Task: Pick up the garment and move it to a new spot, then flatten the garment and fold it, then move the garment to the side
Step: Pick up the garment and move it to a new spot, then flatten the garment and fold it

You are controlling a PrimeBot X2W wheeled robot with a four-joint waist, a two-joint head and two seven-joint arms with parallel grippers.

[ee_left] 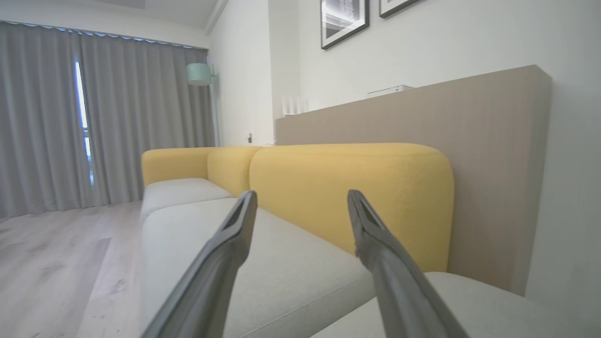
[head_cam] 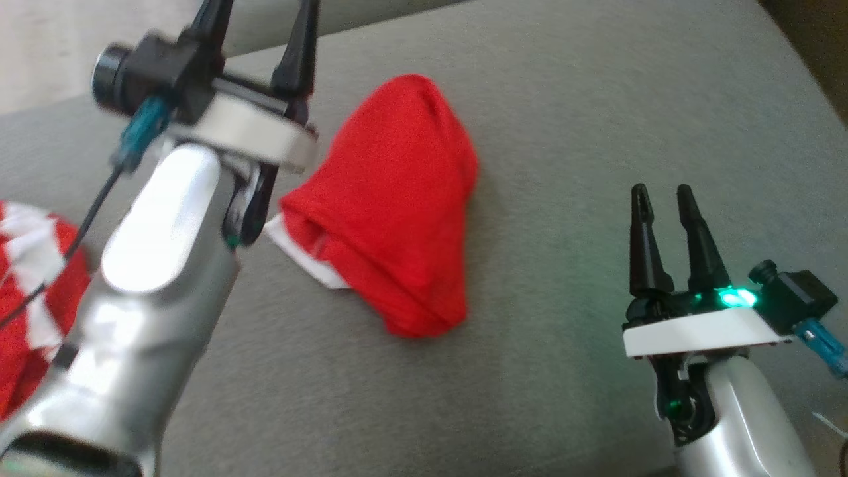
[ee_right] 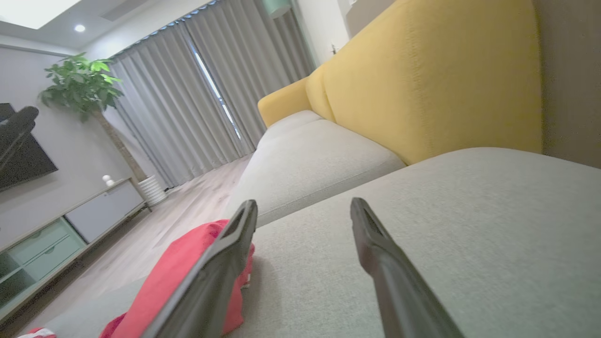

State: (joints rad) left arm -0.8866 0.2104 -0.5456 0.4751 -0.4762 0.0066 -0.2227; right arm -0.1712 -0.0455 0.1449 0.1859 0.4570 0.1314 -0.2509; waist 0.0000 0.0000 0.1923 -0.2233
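left gripper (ee_left: 300, 195) spread, empty | right gripper (head_cam: 662, 192) spread, empty | red garment (head_cam: 391, 205) bunched between them | striped cloth (head_cam: 26, 265) partly behind left arm (head_cam: 152, 265)

A: What room is this?
B: A living room. Yellow-backed, grey-seated sofa (ee_left: 347, 188); grey curtains (ee_left: 117, 117) at ten o'clock; pale wood floor (ee_left: 56, 263) at eight o'clock.
A: And the walls (ee_left: 469, 37)?
B: White, with framed pictures (ee_left: 344, 21) at twelve o'clock.
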